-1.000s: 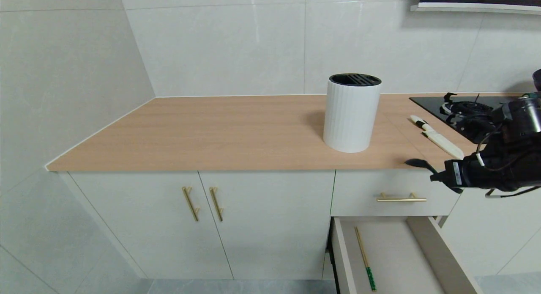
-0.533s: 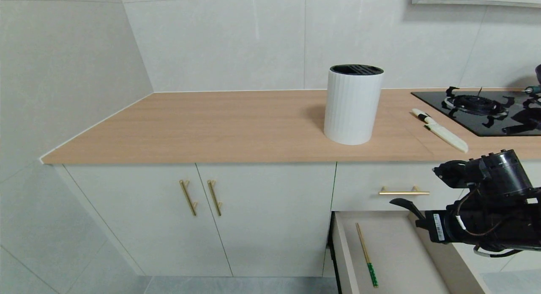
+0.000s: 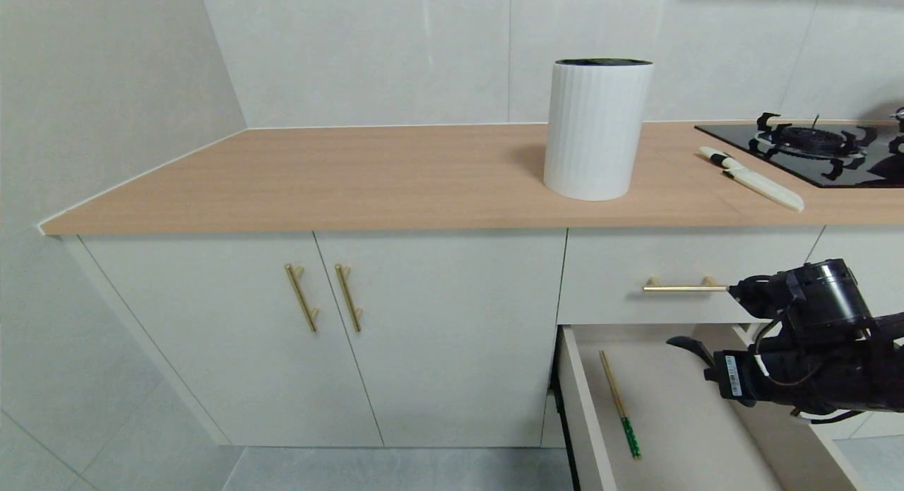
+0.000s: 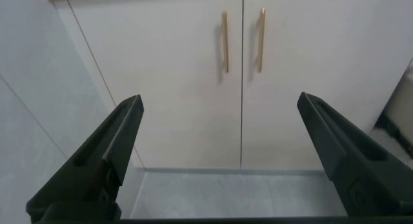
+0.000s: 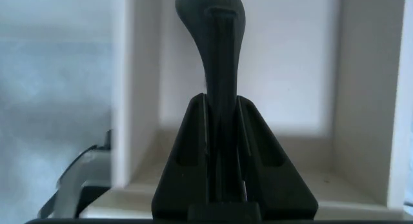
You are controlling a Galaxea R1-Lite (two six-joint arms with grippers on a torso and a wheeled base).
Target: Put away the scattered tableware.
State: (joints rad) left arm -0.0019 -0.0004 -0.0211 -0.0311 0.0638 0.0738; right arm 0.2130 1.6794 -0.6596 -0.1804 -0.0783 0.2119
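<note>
Black utensil (image 3: 686, 345), with a slim handle and a rounded end, is clamped between the closed fingers of the right gripper (image 3: 710, 367) at the lower right of the head view; its rounded end projects toward the frame's left, over the open drawer (image 3: 678, 420). The right wrist view confirms the grasp: the utensil (image 5: 213, 30) runs straight out from the closed fingers against the drawer's pale interior. Whether it touches the drawer cannot be told. One pair of wooden chopsticks (image 3: 619, 406) with green ends lies on the drawer floor near its left wall, well apart from the utensil. A closed drawer with a gold bar handle (image 3: 684, 287) sits directly above the open one. On the wood-toned countertop (image 3: 353, 173) a white ribbed cylindrical holder (image 3: 597, 131) with a dark top stands upright, right of centre. A white knife (image 3: 759, 184) lies flat on the counter to the right of the holder, near the front edge of the black gas hob (image 3: 734, 138) at the upper right. The left gripper (image 4: 218, 101) is spread wide with nothing between its fingers, facing the two cabinet doors (image 3: 212, 321) with vertical gold handles (image 4: 224, 42).
</note>
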